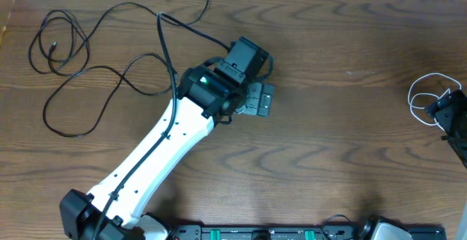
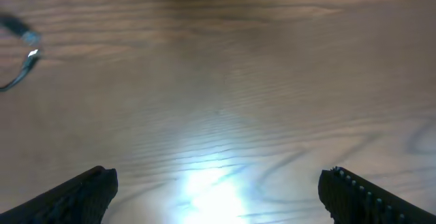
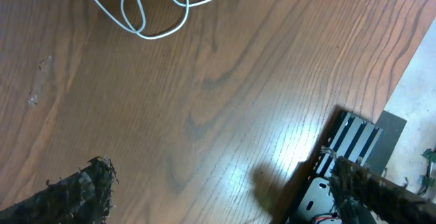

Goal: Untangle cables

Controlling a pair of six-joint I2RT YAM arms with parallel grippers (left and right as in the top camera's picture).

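Left gripper (image 1: 259,100) is hanging spread and empty beside the looped black cables (image 1: 98,67); right gripper (image 1: 444,110), equally spread, is hovering by the white cable (image 3: 153,36). Grabbing crossed strands could be tightening tangles.

Even overhead light; glare patch on table (image 2: 211,183); left wrist view blurred.

No readable text, labels, brands, numbers or signs anywhere.
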